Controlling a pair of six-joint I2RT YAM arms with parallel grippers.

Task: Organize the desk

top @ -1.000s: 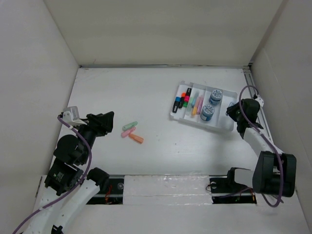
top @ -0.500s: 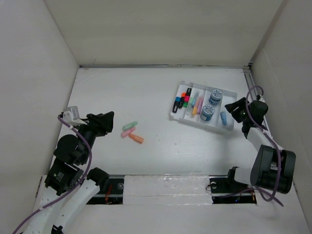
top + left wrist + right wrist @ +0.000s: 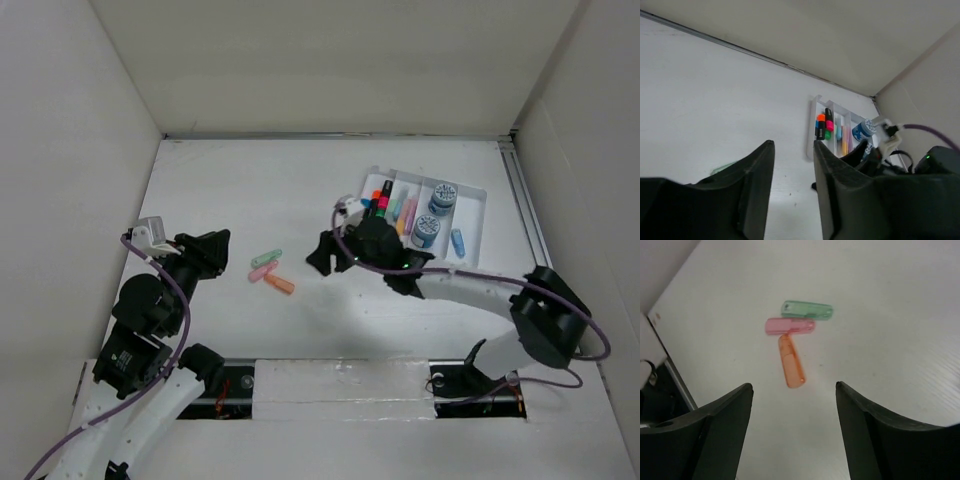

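So my right gripper [image 3: 322, 253] just swung over from the tray [image 3: 472, 196] near the desk's [image 3: 240, 180] right edge and now hangs mid-desk, jaws wide and empty, facing the green [image 3: 807, 310], pink [image 3: 789, 325] and orange [image 3: 791, 361] pieces. The blue piece [image 3: 457, 241] now lies in the tray. Left gripper [image 3: 214, 246] just snapped narrow, holding nothing. I'd guess those three are next.

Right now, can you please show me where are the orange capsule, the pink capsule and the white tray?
orange capsule [image 3: 791, 368], right wrist view, middle of its body.
pink capsule [image 3: 789, 326], right wrist view, middle of its body.
white tray [image 3: 474, 193], top external view, far right corner of its rim.
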